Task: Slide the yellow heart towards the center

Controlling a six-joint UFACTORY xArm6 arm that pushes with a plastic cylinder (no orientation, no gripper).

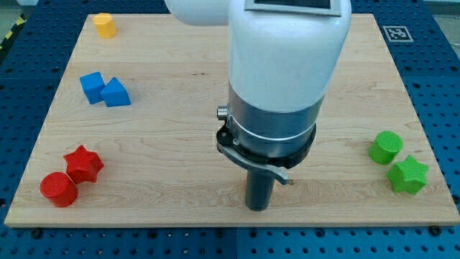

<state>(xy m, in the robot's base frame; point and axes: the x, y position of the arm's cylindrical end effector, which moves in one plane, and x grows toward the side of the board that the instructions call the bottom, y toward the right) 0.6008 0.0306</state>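
A yellow block (105, 24) sits near the board's top left corner; I cannot make out its exact shape. My tip (257, 208) rests on the wooden board (180, 144) near the bottom edge, just right of the middle, far from the yellow block. No block touches the tip. The arm's white and grey body hides the board's upper middle.
Two blue blocks, one blocky (91, 86) and one triangular (116, 93), touch at the left. A red star (84, 164) and a red cylinder (58, 189) sit at the bottom left. A green cylinder (386, 147) and a green star (407, 175) sit at the right.
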